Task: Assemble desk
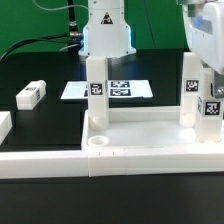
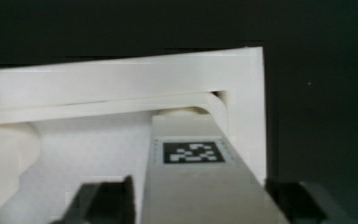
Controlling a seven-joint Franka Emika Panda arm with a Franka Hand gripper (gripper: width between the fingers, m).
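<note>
The white desk top (image 1: 140, 132) lies on the table with its sockets facing up, and one round socket (image 1: 98, 141) is empty at its near left corner. One tagged white leg (image 1: 96, 92) stands in its far left corner and another (image 1: 190, 92) at the right. My gripper (image 1: 208, 70) comes down at the exterior view's right and is opening around a third leg (image 1: 212, 108), upright over the top's right end. In the wrist view this tagged leg (image 2: 197, 160) runs between my fingers (image 2: 105, 200), with the desk top's rim (image 2: 105, 85) beyond it.
A loose leg (image 1: 32, 94) lies on the black table at the exterior view's left, with another white part (image 1: 4, 124) at the left edge. The marker board (image 1: 112, 89) lies behind the desk top. A long low white border wall (image 1: 45, 163) runs along the front.
</note>
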